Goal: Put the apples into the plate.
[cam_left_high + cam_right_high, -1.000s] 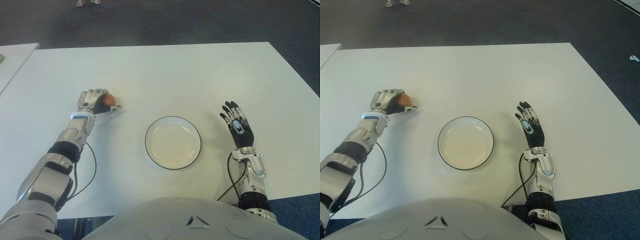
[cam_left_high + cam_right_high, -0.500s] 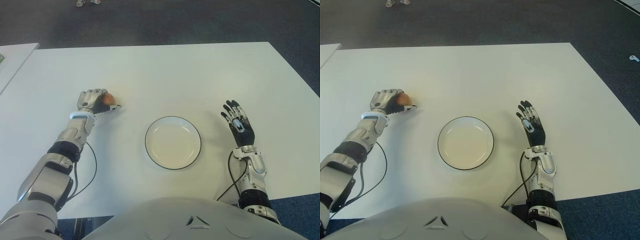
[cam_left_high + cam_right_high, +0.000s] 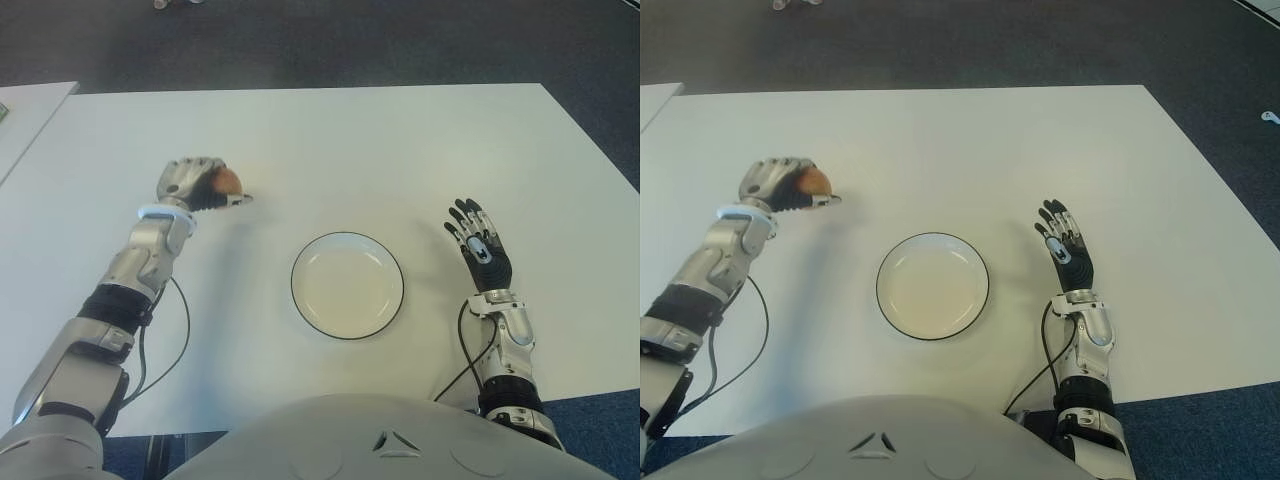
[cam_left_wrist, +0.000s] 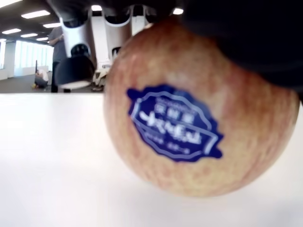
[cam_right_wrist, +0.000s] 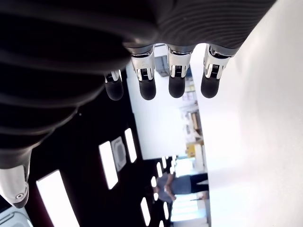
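Observation:
My left hand (image 3: 198, 184) is curled around a reddish-yellow apple (image 3: 228, 181) with a blue sticker (image 4: 174, 123), held just above the white table (image 3: 350, 140) on the left side. A white plate (image 3: 347, 285) with a dark rim sits empty at the middle front, to the right of that hand. My right hand (image 3: 478, 243) shows to the right of the plate, fingers straight and spread, holding nothing.
A second white table's corner (image 3: 30, 110) shows at the far left. Dark carpet (image 3: 350, 40) lies beyond the table's far edge. A black cable (image 3: 165, 340) loops beside my left forearm.
My left hand has lifted the apple off the table and carried it slightly up and toward the far side. The right hand has barely moved.

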Motion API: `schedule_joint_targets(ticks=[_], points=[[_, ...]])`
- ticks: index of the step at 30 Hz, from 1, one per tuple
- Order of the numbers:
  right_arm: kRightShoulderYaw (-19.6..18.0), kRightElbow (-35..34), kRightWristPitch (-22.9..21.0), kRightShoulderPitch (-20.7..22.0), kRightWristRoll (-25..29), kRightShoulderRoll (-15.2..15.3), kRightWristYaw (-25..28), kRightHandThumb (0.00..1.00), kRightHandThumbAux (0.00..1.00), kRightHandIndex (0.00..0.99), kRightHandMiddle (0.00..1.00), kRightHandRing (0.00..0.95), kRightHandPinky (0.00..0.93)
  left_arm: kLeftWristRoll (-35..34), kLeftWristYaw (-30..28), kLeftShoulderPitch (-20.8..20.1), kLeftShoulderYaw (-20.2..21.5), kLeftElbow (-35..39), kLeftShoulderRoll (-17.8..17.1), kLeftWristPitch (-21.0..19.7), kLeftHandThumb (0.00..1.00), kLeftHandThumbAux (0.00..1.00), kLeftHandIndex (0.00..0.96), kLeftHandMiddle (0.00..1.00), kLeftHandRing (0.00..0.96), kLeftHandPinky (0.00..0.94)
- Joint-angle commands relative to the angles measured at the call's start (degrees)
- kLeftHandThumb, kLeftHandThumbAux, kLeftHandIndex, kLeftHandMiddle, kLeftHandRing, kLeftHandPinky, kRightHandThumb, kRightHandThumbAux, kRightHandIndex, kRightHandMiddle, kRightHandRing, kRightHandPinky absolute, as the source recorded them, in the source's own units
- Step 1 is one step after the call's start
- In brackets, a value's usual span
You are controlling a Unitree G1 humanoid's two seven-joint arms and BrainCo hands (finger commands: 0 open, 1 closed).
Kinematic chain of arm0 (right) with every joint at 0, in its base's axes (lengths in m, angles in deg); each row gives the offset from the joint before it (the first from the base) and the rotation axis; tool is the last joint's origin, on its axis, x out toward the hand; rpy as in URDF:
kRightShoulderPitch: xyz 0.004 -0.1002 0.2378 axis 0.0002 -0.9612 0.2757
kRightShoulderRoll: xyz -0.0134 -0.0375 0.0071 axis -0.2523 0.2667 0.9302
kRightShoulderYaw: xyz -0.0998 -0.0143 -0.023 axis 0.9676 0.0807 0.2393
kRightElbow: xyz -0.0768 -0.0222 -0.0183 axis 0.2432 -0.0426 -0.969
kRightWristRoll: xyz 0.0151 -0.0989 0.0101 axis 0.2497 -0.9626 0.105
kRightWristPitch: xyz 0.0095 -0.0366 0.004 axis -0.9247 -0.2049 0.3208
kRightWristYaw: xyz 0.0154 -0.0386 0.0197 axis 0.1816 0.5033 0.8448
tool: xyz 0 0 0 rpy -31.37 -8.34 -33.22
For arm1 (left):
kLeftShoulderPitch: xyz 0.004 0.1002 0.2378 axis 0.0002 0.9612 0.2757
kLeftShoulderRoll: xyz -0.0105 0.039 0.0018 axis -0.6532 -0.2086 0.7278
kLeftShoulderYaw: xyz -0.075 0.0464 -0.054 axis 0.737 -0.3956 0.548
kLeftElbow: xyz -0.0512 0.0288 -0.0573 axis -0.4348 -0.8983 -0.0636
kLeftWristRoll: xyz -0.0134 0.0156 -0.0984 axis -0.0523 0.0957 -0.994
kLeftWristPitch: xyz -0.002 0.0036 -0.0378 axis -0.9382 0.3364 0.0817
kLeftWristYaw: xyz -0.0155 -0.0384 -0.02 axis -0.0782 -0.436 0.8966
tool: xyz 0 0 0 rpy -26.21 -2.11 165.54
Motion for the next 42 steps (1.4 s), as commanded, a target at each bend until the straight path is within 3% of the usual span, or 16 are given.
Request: schedule_joint_targets(ticks=[1, 10, 16, 28, 32, 42], points=[[0.55, 4.21, -3.26, -3.27, 0.04, -1.82, -0.97, 0.017, 0.524, 0.008, 0.044, 0.000, 0.000, 0.88, -4.79, 0.96, 3.53, 12.16, -2.95, -2.23, 0.749, 0.698, 0.443, 0.834, 0.838, 0.805], [0.89, 4.12, -4.31, -3.63, -0.61, -2.31, -3.83, 0.057, 0.525, 0.027, 0.064, 0.013, 0.000, 1.57, -8.21, 2.54, 6.01, 19.82, -4.60, -1.72, 0.750, 0.697, 0.443, 0.838, 0.840, 0.814], [1.29, 4.14, -3.88, -3.93, -0.95, -2.36, -4.46, 0.066, 0.520, 0.035, 0.067, 0.016, 0.000, 4.46, -12.12, 3.14, 5.24, 26.25, -3.26, -4.06, 0.751, 0.697, 0.443, 0.843, 0.844, 0.812], [1.35, 4.43, -2.77, -4.12, -0.69, -2.73, -3.94, 0.074, 0.513, 0.047, 0.077, 0.028, 0.000, 10.68, -12.68, 2.22, -0.10, 29.41, 4.65, -4.71, 0.752, 0.696, 0.444, 0.842, 0.841, 0.783], [1.55, 4.39, -2.46, -4.25, -0.81, -2.80, -3.68, 0.074, 0.511, 0.047, 0.079, 0.027, 0.000, 14.25, -12.51, 3.04, -4.48, 32.07, 9.79, -5.14, 0.752, 0.695, 0.444, 0.844, 0.841, 0.779], [1.95, 3.16, -2.26, -4.90, -0.94, -3.29, -4.04, 0.073, 0.512, 0.042, 0.078, 0.021, 0.000, 15.76, -12.68, 4.36, -9.10, 32.30, 14.58, -1.38, 0.753, 0.692, 0.445, 0.853, 0.848, 0.818]])
